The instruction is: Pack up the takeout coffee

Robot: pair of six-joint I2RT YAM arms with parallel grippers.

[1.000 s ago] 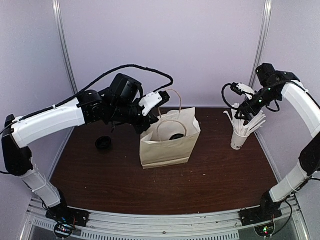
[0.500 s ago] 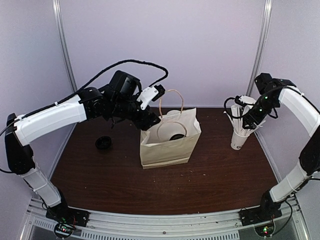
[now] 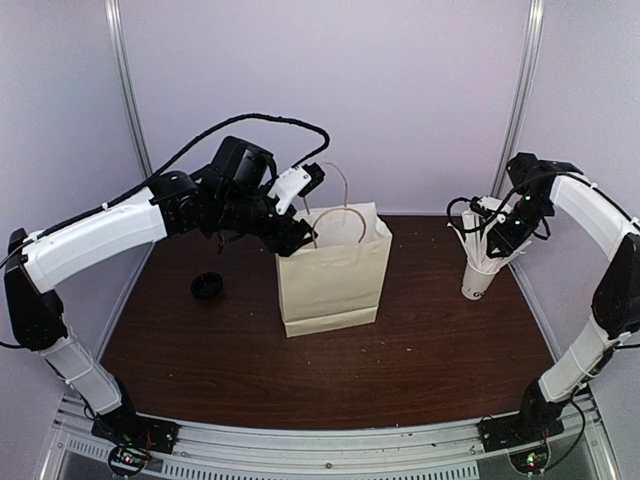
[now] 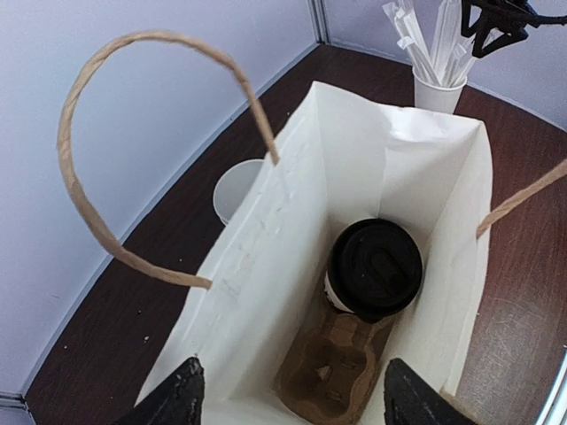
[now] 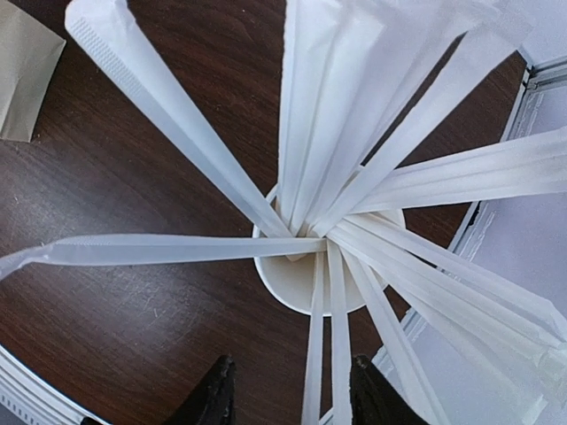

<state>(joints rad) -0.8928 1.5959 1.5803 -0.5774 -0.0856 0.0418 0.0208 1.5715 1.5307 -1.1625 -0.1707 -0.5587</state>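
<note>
One takeout coffee (image 4: 376, 268), a white cup with a black lid, sits in the far pocket of a brown pulp carrier (image 4: 341, 367) at the bottom of the white paper bag (image 3: 330, 275) (image 4: 354, 150). My left gripper (image 3: 297, 233) (image 4: 292, 409) hangs open just over the bag's near left rim, holding nothing. My right gripper (image 3: 488, 242) (image 5: 292, 403) is low over the white cup of sticks (image 3: 478, 280) (image 5: 323, 270). Its fingers stand apart with two sticks running between them, neither visibly pinched.
A lidless white cup (image 4: 235, 188) stands on the table just outside the bag's far wall. A loose black lid (image 3: 207, 287) lies left of the bag. The bag's brown loop handles (image 4: 115, 133) stand up over its mouth. Booth walls close in behind and beside.
My left gripper opened and drew back to the left, and the tilted bag settled upright. My right gripper came down over the stick cup and its jaws narrowed.
</note>
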